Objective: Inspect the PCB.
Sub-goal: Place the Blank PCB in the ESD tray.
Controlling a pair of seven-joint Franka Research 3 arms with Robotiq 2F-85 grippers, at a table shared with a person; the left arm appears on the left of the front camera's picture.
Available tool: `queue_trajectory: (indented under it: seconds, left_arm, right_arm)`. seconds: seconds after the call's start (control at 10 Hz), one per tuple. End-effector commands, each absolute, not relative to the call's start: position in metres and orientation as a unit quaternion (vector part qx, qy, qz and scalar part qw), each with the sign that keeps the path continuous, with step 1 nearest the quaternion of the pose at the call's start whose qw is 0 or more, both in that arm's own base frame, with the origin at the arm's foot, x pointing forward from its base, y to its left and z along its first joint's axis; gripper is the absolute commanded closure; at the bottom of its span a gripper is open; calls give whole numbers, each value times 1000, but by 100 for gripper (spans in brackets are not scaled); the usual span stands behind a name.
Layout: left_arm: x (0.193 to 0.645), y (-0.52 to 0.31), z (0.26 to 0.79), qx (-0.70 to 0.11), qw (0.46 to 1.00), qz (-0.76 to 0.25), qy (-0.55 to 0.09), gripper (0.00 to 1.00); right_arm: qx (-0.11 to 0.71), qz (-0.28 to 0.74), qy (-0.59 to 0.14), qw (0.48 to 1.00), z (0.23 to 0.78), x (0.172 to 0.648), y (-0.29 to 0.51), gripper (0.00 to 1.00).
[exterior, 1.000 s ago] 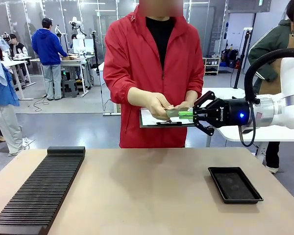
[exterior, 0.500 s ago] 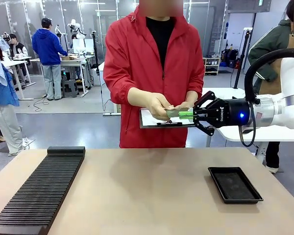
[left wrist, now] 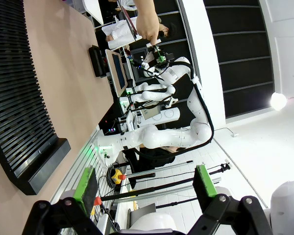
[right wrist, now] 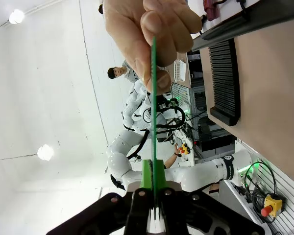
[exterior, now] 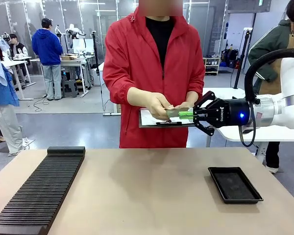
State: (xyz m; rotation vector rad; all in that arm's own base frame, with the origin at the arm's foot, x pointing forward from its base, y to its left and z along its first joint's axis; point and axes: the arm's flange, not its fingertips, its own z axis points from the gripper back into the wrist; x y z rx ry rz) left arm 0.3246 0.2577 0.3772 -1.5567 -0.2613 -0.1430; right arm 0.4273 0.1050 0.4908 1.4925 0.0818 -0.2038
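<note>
Nothing is seen to have shifted since a second ago: the PCB (exterior: 175, 112) is held beyond the table's (exterior: 147, 186) far edge, clamped at one end by the closed right gripper (exterior: 186, 114) and pinched at the other by the person's hand (exterior: 159, 105). Its long axis runs straight out from that gripper, seemingly level. The left gripper (left wrist: 144, 183) is kept wide, empty, well apart.
</note>
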Motion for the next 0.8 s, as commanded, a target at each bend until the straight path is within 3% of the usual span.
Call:
queue_trajectory:
  seconds: [0.0, 0.7]
  left_arm:
    - [323, 258, 377, -699, 702, -63, -118, 0]
    - [323, 258, 377, -699, 702, -63, -118, 0]
  right_arm:
    - [677, -93, 36, 729, 491, 428, 105, 100]
    - [677, -93, 36, 729, 491, 428, 105, 100]
